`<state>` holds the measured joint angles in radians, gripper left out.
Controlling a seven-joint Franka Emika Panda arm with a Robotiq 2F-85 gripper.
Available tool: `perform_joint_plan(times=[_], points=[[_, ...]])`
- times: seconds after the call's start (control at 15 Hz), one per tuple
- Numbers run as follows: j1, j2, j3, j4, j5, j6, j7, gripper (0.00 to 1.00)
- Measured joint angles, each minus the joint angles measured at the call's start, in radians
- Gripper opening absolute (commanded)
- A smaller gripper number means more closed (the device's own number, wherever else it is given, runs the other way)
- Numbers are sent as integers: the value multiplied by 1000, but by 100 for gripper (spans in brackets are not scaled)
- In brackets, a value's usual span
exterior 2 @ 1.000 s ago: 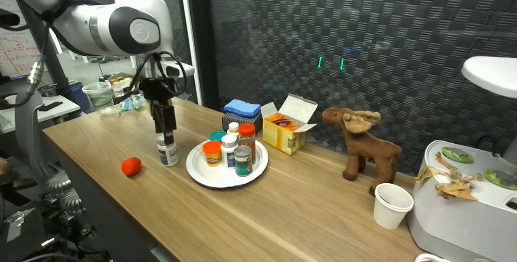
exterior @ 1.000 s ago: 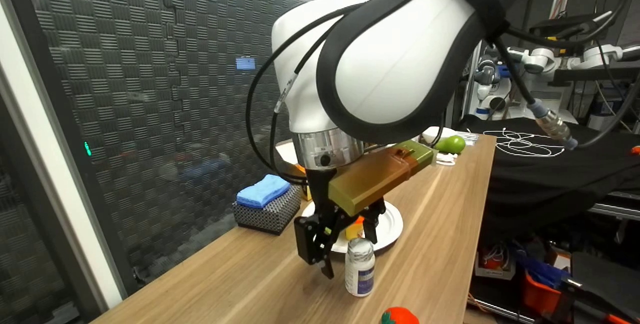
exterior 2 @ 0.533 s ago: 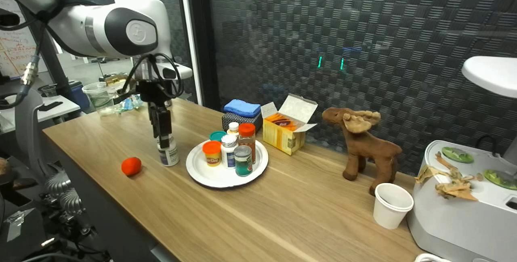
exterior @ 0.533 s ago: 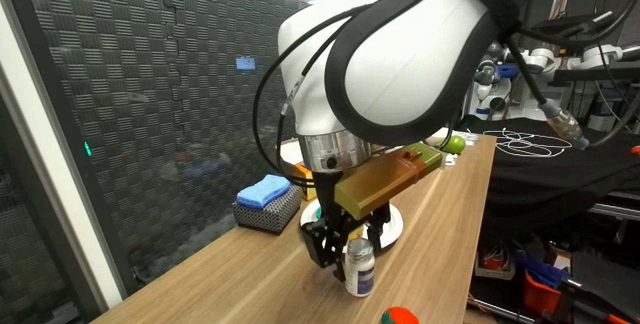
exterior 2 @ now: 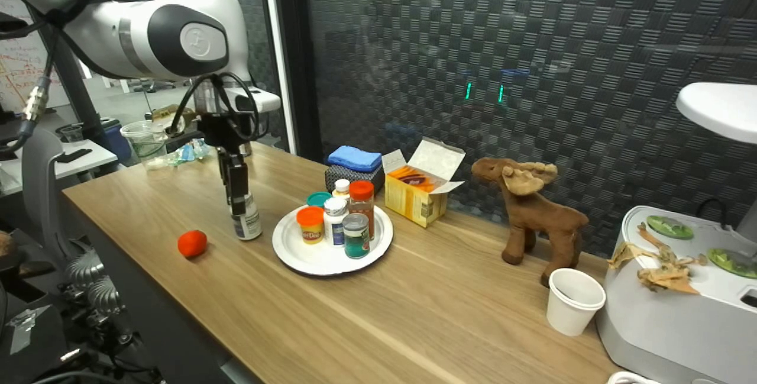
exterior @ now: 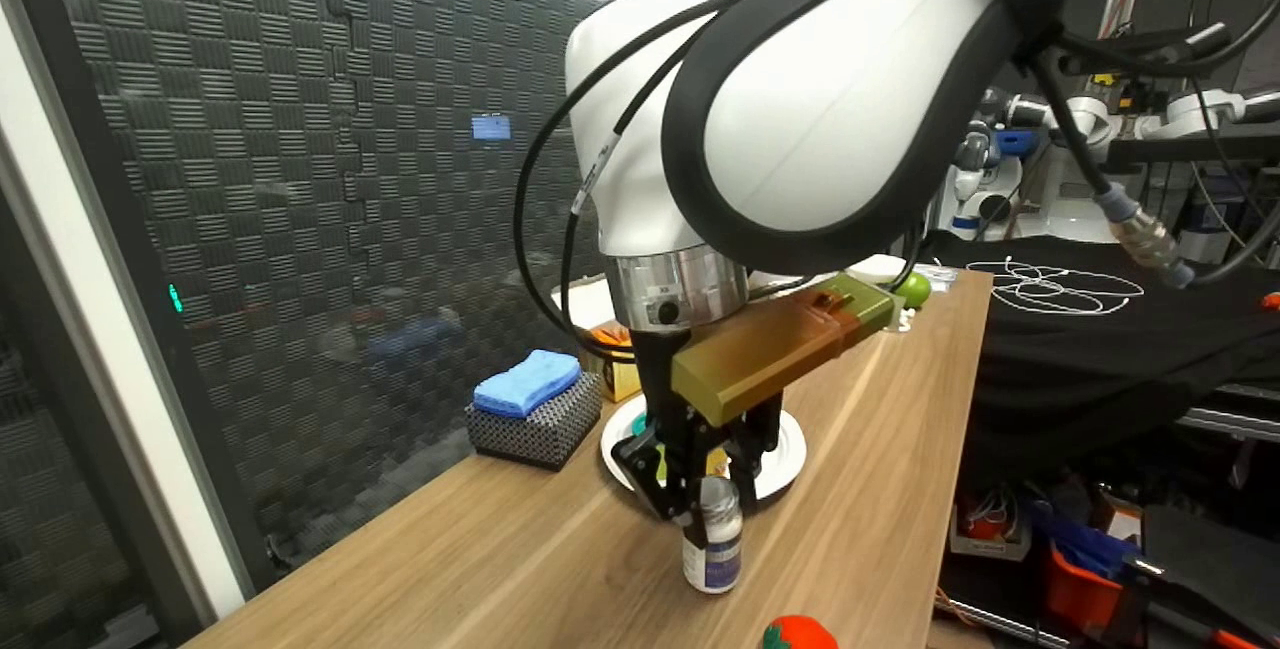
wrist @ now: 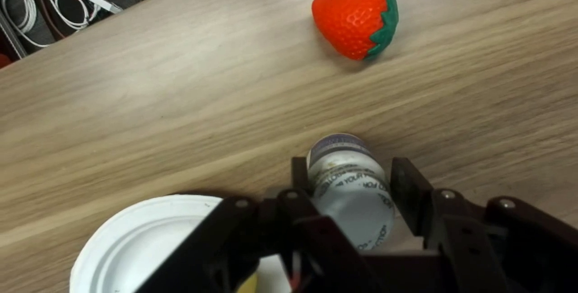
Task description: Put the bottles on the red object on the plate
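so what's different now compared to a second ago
In an exterior view, the gripper has shifted right and closed in around the lone white bottle, which has moved slightly left; whether it's held yet, I can't tell. The plate, the containers on it and the red strawberry stayed put.

Background robot arms [exterior: 1090, 119] and a written-on whiteboard [exterior 2: 22, 65] show this is a lab.

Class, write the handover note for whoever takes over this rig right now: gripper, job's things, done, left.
Gripper: jaws either side of the white bottle, which is off the plate; whether they clamp it, I cannot tell.
Done: second white bottle, red-capped jar and green jar on the plate, with an orange-lidded tub.
Left: that first white bottle is not yet on the plate; probably secure it, then carry it over.
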<state>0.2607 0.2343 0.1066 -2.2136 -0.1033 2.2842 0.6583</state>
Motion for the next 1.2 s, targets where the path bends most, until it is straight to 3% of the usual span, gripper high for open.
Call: perform_joint_plan(times=[0.27,0.6,1.2], points=[[-2,-12,-4,-5,0,0,21,24],[-19,-110,-14,-84,0,0,150,24],[-136,-152,-63,-149,0,53,227,24]])
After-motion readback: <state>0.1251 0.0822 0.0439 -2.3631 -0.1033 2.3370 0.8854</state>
